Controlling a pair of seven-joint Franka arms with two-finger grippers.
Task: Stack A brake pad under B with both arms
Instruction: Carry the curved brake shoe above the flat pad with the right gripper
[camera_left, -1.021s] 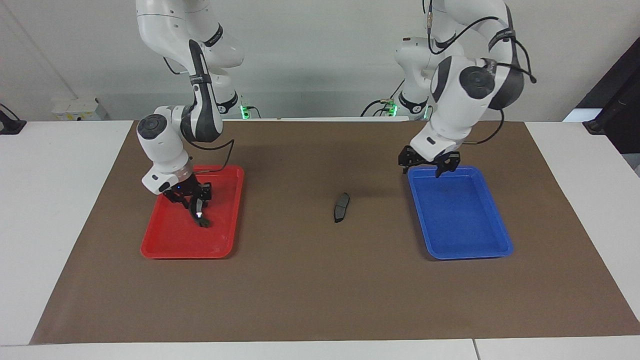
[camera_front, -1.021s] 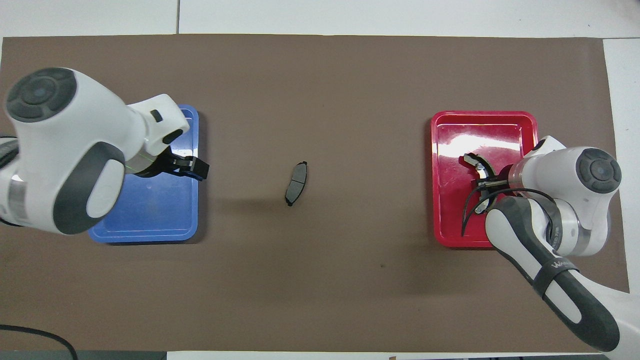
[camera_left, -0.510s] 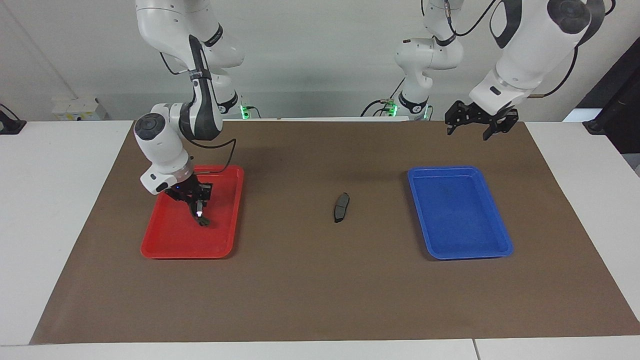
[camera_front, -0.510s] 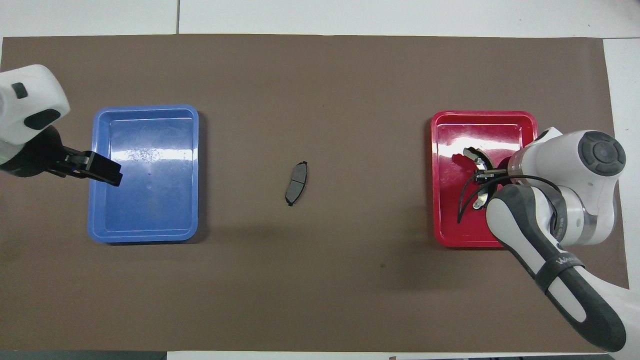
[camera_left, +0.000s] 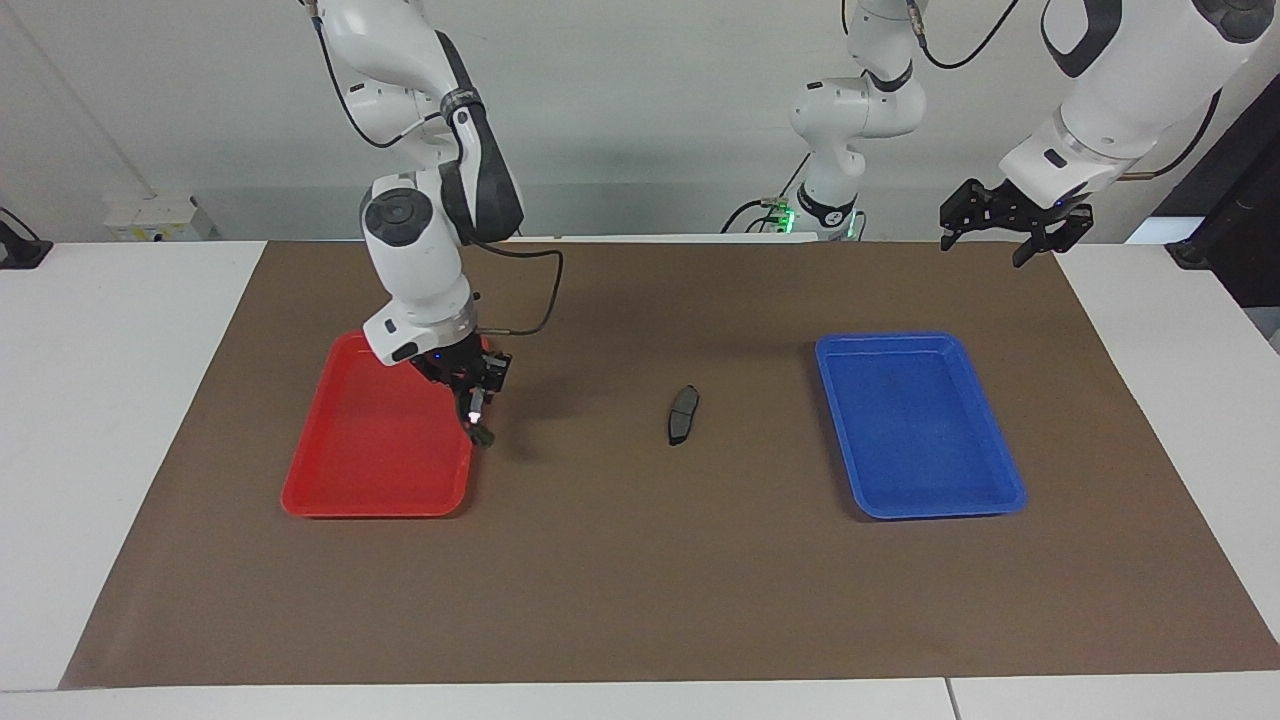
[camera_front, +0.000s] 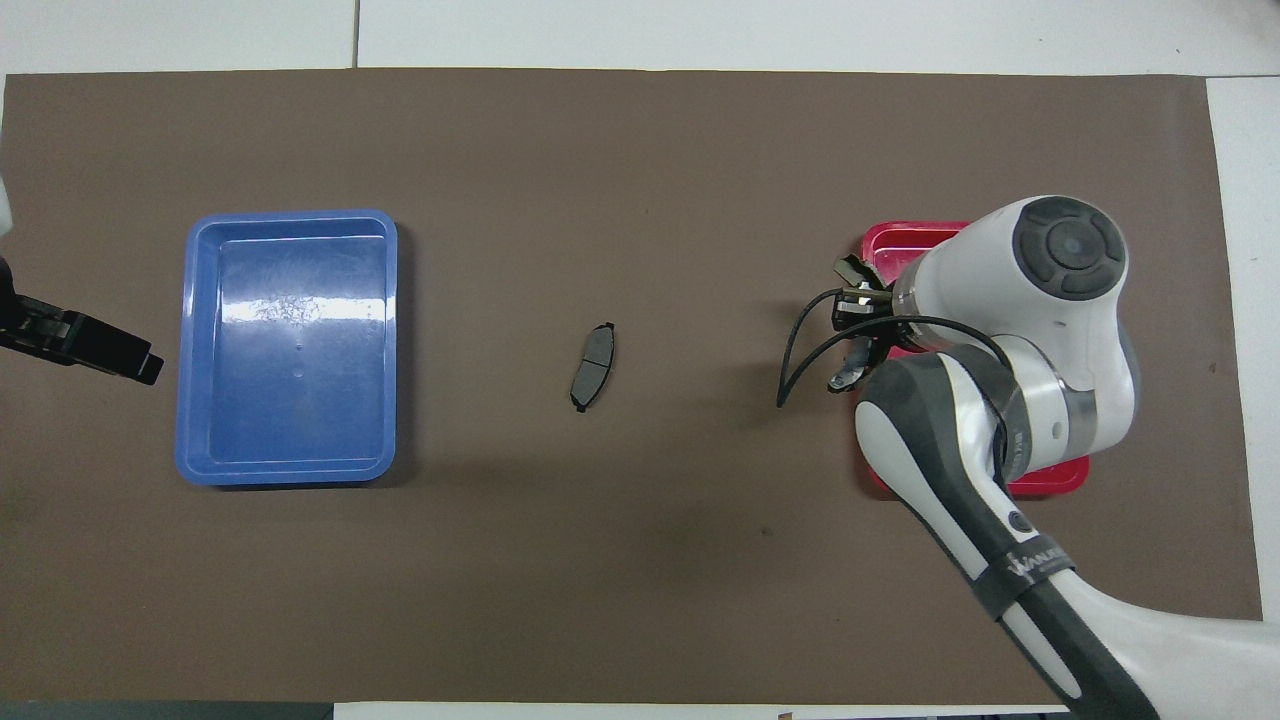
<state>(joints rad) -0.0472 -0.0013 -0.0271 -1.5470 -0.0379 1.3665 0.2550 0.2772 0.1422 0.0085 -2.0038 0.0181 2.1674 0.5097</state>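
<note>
Red tray (camera_left: 340, 470) and blue tray (camera_left: 930, 470) well apart on brown mat (camera_left: 640, 600).

One camera faces me from twelve o'clock, high; another looks steeply down above me. Both share my brown mat (camera_left: 640, 560).

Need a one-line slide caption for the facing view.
Right gripper carries the long brake piece over the red tray's edge toward the short pad mid-mat; left gripper waits, open, raised.

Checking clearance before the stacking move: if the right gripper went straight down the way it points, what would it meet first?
Probably the red tray's rim or the brown mat beside it. The right gripper, holding B, hangs over that edge; the A brake pad lies off its line.
</note>
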